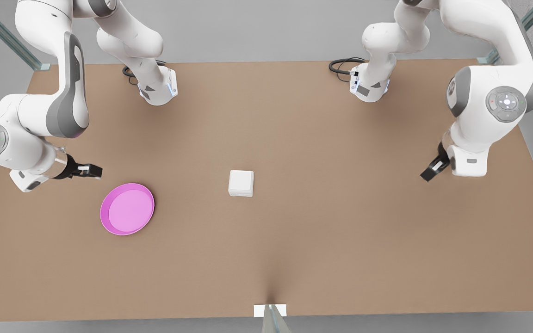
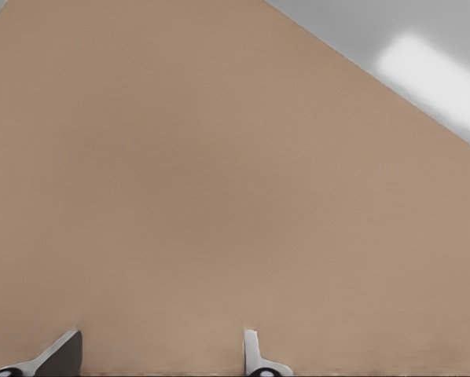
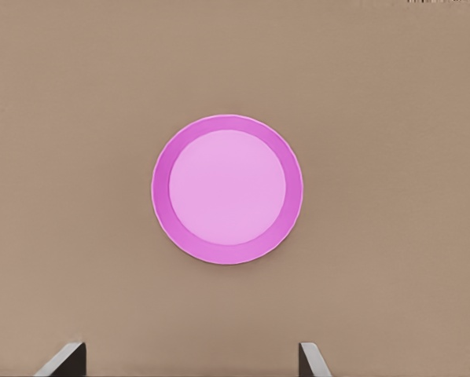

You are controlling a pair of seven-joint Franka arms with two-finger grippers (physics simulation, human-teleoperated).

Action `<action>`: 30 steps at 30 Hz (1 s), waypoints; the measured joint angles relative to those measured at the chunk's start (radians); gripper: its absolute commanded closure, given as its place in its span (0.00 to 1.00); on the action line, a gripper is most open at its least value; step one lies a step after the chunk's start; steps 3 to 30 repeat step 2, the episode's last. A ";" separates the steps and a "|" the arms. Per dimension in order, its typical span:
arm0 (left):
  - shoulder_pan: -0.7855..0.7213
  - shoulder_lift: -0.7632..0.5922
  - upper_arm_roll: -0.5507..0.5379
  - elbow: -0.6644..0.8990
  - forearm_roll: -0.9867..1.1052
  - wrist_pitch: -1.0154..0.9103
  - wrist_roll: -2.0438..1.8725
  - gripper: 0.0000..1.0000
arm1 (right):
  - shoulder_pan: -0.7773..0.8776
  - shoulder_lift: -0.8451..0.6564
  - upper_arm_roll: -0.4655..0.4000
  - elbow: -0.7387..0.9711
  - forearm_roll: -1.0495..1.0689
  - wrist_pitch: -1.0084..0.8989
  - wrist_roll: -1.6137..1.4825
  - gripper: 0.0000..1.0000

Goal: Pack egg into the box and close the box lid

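1. Starting with the biggest thing, the brown table (image 1: 340, 231) carries 2 containers, both well apart from either arm's base.
2. Look at the pink plate (image 1: 104, 210) toward the front view's left: its dish is bare pink, in the right wrist view too.
3. The right gripper (image 1: 91, 171) hangs just beside that plate on the far side, looking down on it. Its fingers are spread wide and it grips nothing.
4. The left gripper (image 1: 428, 175) waits near the table edge on the front view's right, over bare tabletop. Its fingers are likewise parted and empty.
5. The box (image 1: 241, 192) sits at mid-table, between the 2 grippers and well apart from both. The box lid (image 1: 241, 178) lies flat over the tray, so it reads as closed.
6. As for the egg, the shut lid hides the 4 cups, so you cannot tell whether it lies inside. With the plate bare, that is the likely place.
7. My judgement: you are at the end of the task, with packing and closing seemingly done and both arms drawn clear.
8. Your next move calls for little: check that the lid seats evenly on all 4 sides. If it sits proud, bring 1 gripper over it and press gently down.
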 measured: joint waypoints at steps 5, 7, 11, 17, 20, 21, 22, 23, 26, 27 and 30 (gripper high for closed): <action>-0.006 -0.005 0.007 -0.007 -0.056 -0.010 0.071 0.00 | 0.000 0.000 0.000 0.000 0.000 -0.001 -0.015 0.00; -0.006 -0.005 0.007 -0.007 -0.056 -0.010 0.071 0.00 | 0.000 0.000 0.000 0.000 0.000 -0.001 -0.015 0.00; -0.006 -0.005 0.007 -0.007 -0.056 -0.010 0.071 0.00 | 0.000 0.000 0.000 0.000 0.000 -0.001 -0.015 0.00; -0.006 -0.005 0.007 -0.007 -0.056 -0.010 0.071 0.00 | 0.000 0.000 0.000 0.000 0.000 -0.001 -0.015 0.00; -0.006 -0.005 0.007 -0.007 -0.056 -0.010 0.071 0.00 | 0.000 0.000 0.000 0.000 0.000 -0.001 -0.015 0.00; -0.006 -0.005 0.007 -0.007 -0.056 -0.010 0.071 0.00 | 0.000 0.000 0.000 0.000 0.000 -0.001 -0.015 0.00; -0.006 -0.005 0.007 -0.007 -0.056 -0.010 0.071 0.00 | 0.000 0.000 0.000 0.000 0.000 -0.001 -0.015 0.00; -0.006 -0.005 0.007 -0.007 -0.056 -0.010 0.071 0.00 | 0.000 0.000 0.000 0.000 0.000 -0.001 -0.015 0.00; -0.006 -0.005 0.007 -0.007 -0.056 -0.010 0.071 0.00 | 0.000 0.000 0.000 0.000 0.000 -0.001 -0.015 0.00; -0.006 -0.005 0.007 -0.007 -0.056 -0.010 0.071 0.00 | 0.000 0.000 0.000 0.000 0.000 -0.001 -0.015 0.00; -0.006 -0.005 0.007 -0.007 -0.056 -0.010 0.071 0.00 | 0.000 0.000 0.000 0.000 0.000 -0.001 -0.015 0.00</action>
